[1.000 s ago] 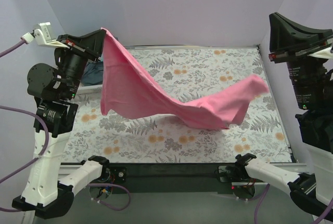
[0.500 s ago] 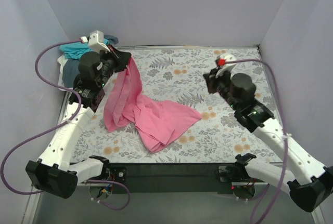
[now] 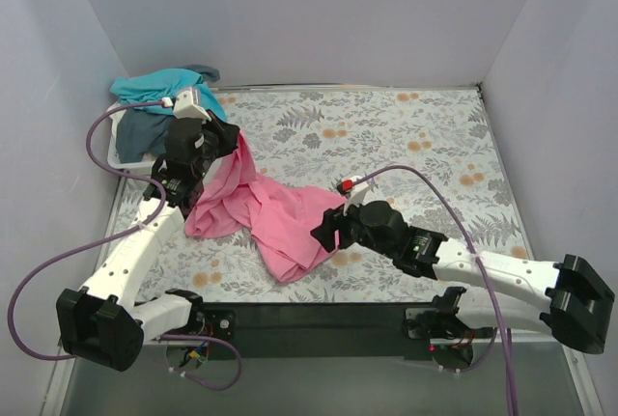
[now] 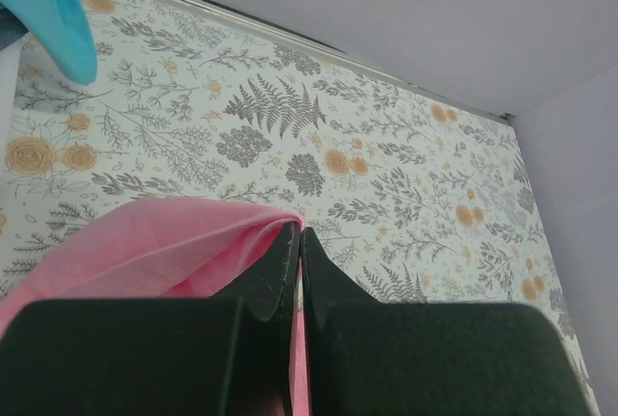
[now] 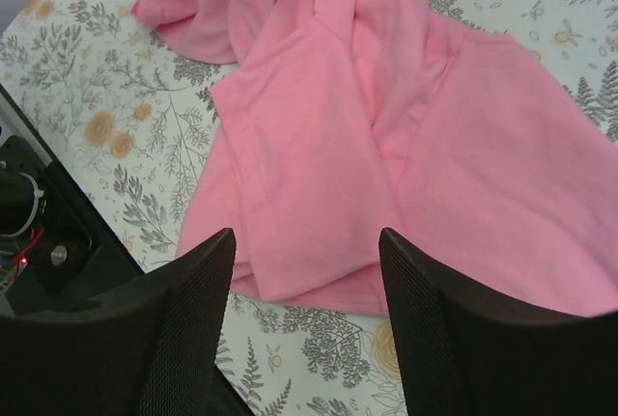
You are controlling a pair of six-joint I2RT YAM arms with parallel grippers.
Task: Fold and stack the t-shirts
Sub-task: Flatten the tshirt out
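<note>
Pinching the soft, crumpled pink t-shirt (image 3: pixel 280 213), the left claw (image 4: pixel 297 233) grips tight; the right claw (image 5: pixel 306 235) gapes above.

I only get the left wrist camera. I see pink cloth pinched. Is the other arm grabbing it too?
Observer: No. The right end effector is open, poised over the pink t-shirt, gripping nothing.
Operator: Where's the rest of the shirt?
Observer: It lies crumpled on the table, running from the left end effector toward the near edge.
Operator: What's the blue thing in my corner?
Observer: A teal t-shirt heaped in a white basket at the far-left corner, with a grey-blue t-shirt.
</note>
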